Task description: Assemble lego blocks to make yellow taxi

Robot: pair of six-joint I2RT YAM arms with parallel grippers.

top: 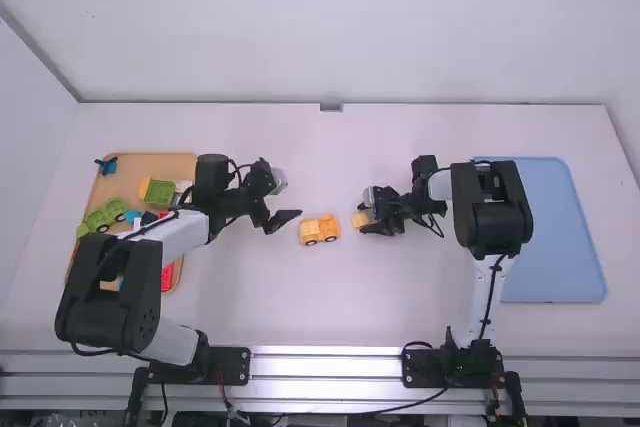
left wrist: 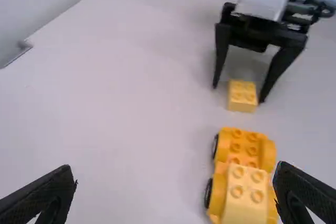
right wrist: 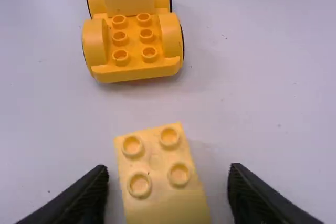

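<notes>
High view: right hand (top: 367, 215) around block (top: 359, 220).

Left claw (top: 284, 199) and right claw (top: 362, 217) agape
The left tilts inward; both pairs of fingers stand apart.

Looked for lettering, labels, brands, numbers and signs | could read none, left or right, near or far
</notes>
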